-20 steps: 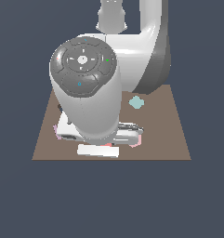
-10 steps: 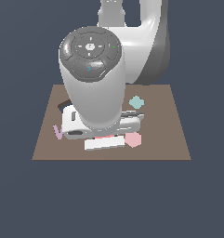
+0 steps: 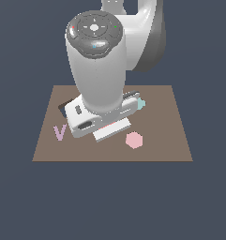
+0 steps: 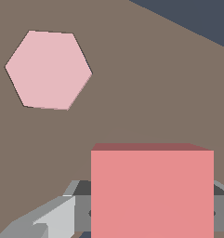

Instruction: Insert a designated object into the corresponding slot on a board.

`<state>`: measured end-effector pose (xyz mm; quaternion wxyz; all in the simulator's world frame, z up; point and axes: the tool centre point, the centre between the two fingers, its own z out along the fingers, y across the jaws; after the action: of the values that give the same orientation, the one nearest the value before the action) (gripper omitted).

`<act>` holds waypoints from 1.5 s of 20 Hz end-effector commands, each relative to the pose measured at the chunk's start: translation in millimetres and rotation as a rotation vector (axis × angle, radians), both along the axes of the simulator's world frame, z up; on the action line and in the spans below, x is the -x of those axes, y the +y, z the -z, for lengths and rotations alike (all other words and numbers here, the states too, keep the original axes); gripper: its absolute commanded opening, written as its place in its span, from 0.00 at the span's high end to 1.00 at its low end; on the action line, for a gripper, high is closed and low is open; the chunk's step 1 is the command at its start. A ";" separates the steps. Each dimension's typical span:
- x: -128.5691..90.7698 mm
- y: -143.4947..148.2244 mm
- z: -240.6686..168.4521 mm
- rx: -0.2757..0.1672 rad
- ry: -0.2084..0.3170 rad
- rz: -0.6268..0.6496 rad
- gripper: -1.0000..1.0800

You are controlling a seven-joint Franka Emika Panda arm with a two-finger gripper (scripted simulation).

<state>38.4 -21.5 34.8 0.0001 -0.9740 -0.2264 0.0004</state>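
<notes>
In the wrist view the salmon-red square tile (image 4: 152,190) fills the lower part of the picture, held between my gripper's (image 4: 152,211) grey fingers (image 4: 62,211), which are shut on its sides. It hangs above the bare brown board (image 4: 146,83). In the exterior view my arm and hand (image 3: 100,117) cover the middle of the board (image 3: 161,140) and hide the tile. A dark cut-out corner (image 3: 63,107) shows at the arm's left edge, but I cannot tell its shape. The slot itself is hidden by the arm.
A pale pink hexagon (image 3: 133,140) (image 4: 48,69) lies flat on the board near its front edge, beside the held tile. A lilac V-shaped piece (image 3: 60,132) lies at the exterior view's left. A teal piece (image 3: 141,103) peeks out behind the hand.
The hand has moved up the exterior view, away from the board's front edge, and turned. The pink hexagon, covered a second ago, now shows in front of it.
</notes>
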 end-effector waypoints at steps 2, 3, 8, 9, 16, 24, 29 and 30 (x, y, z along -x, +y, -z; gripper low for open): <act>14.4 -3.1 -0.9 0.000 -0.001 -0.141 1.00; 18.5 -4.3 -1.1 0.000 -0.001 -0.180 1.00; 37.3 -12.7 -1.8 0.000 -0.001 -0.375 1.00; 40.8 -14.8 -1.9 0.000 -0.001 -0.413 1.00; 61.9 -32.6 -2.8 0.001 -0.002 -0.672 1.00; 78.7 -58.0 -3.7 0.001 -0.002 -0.954 1.00; 85.0 -75.6 -4.2 0.001 -0.002 -1.126 1.00; 85.9 -79.3 -4.3 0.001 -0.002 -1.159 1.00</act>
<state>-46.1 -95.2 38.6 -0.0004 -0.7100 -0.7042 -0.0001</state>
